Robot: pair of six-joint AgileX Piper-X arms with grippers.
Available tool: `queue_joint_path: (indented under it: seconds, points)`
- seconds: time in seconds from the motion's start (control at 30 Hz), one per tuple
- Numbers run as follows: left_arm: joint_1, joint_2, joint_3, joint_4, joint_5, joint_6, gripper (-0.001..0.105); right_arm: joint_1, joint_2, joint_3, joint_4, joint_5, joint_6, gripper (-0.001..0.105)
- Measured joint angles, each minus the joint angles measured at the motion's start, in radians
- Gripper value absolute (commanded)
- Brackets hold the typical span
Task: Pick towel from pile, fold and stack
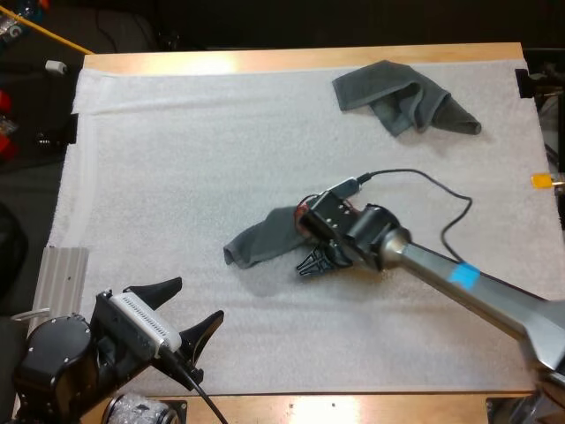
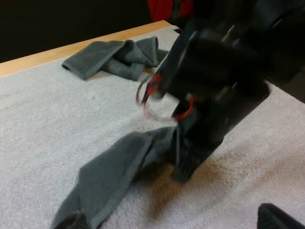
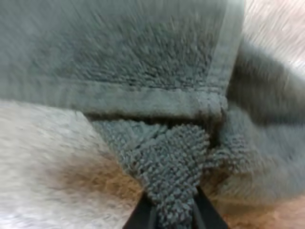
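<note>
A dark grey-green towel (image 1: 260,240) lies stretched out mid-mat, and my right gripper (image 1: 311,265) is shut on its right end. In the right wrist view the two black fingers (image 3: 143,217) pinch a bunched fold of that towel (image 3: 143,62) from both sides. A second, crumpled towel (image 1: 402,95) rests at the mat's far right. My left gripper (image 1: 196,300) stands open near the front left edge, holding nothing. In the left wrist view the held towel (image 2: 114,174) trails toward me from the right gripper (image 2: 188,164), with the crumpled towel (image 2: 114,56) beyond.
A white mat (image 1: 177,159) covers the wooden table (image 1: 291,58). A ribbed metal plate (image 1: 60,276) sits off the mat's front left edge. The right arm (image 1: 477,287) crosses the mat's front right part.
</note>
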Motion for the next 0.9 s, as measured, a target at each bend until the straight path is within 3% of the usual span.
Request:
queue_joint_path:
  seconds: [0.27,0.63,0.9]
  points:
    - [0.0,0.0,0.0,0.0,0.0,0.0,0.068,0.0,-0.22,-0.034,0.054,0.002,-0.004,0.0]
    - [0.0,0.0,0.0,0.0,0.0,0.0,0.068,0.0,-0.395,-0.349,0.122,-0.105,0.001,0.0]
    - [0.0,0.0,0.0,0.0,0.0,0.0,0.068,0.0,-0.373,-0.361,0.232,-0.125,0.025,0.0]
